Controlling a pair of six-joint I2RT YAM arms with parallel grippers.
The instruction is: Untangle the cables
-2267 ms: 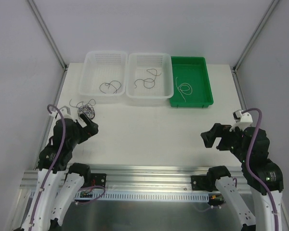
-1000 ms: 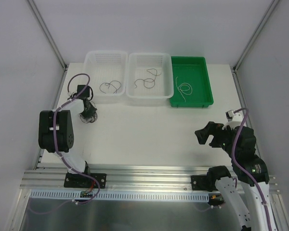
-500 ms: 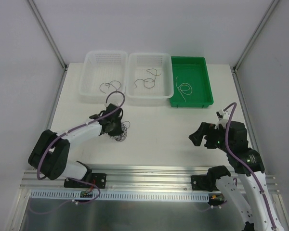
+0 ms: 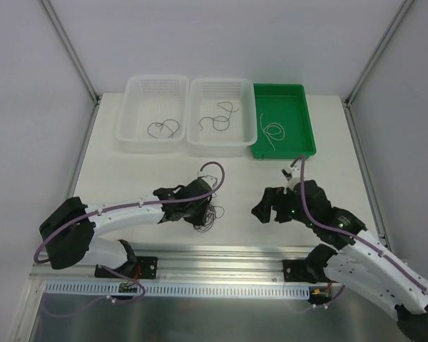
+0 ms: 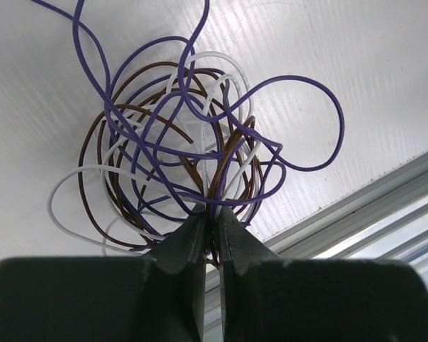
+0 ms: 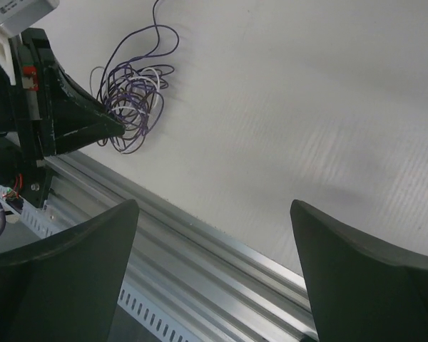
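Observation:
The cables form a tangled clump (image 5: 192, 142) of thin purple, brown and white strands. The clump lies on the white table near its front edge (image 4: 208, 216). My left gripper (image 5: 210, 214) is shut on a few strands at the clump's near side, and it reaches in from the left in the top view (image 4: 200, 210). My right gripper (image 4: 264, 208) stands open a short way to the right of the clump, with nothing between its fingers (image 6: 214, 204). The right wrist view shows the clump (image 6: 132, 100) at upper left, with the left gripper (image 6: 118, 128) pinching it.
At the back stand two white baskets (image 4: 132, 89) (image 4: 194, 89) and a green tray (image 4: 307, 132). Each holds a loose cable: dark ones (image 4: 164, 130) (image 4: 217, 117) in the baskets, a white one (image 4: 271, 132) in the tray. An aluminium rail (image 4: 221, 256) runs along the front edge.
My left gripper carried the clump from beside the left basket to the front middle of the table. The right arm swung left toward it.

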